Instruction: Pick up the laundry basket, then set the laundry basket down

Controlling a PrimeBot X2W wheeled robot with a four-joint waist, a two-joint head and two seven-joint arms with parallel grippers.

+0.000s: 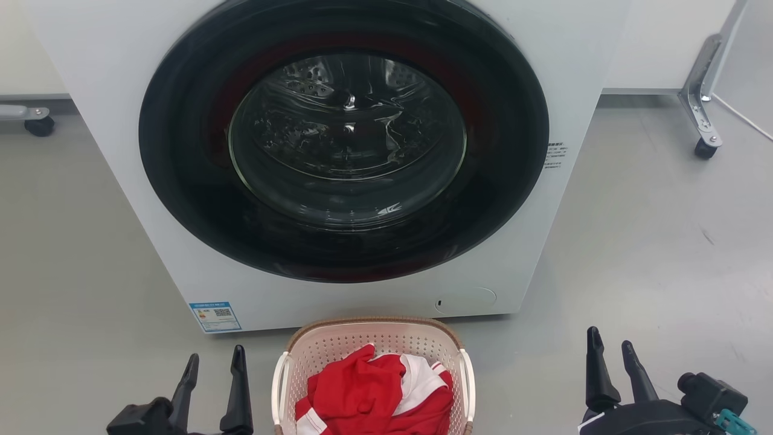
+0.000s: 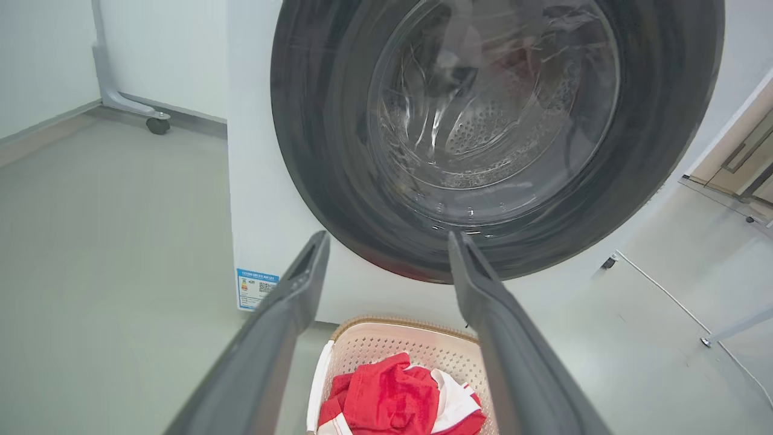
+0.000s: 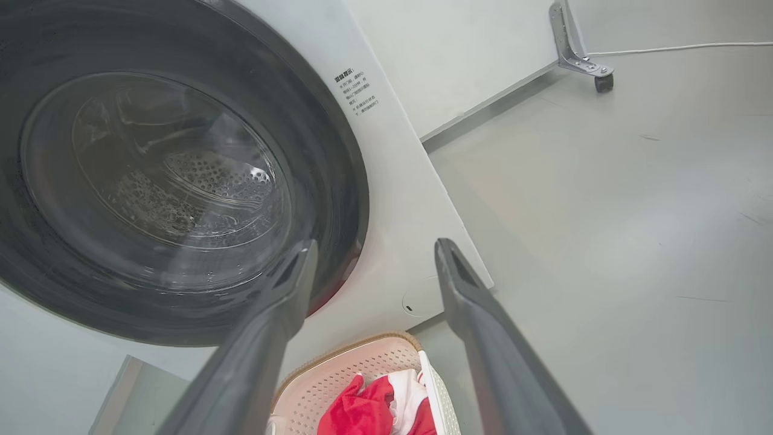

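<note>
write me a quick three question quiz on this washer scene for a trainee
1. True or false: the door of the washing machine is shut.
2. What lies in the laundry basket? A) blue towels B) red and white clothing C) nothing
3. Is the left gripper or the right gripper touching the basket?
Key: 1 true. 2 B. 3 No; both are open, one on each side of it, apart from it.

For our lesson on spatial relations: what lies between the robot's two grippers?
In the head view, the laundry basket, holding red-and-white clothing, stands on the grey floor between the left gripper and the right gripper, touching neither.
</note>
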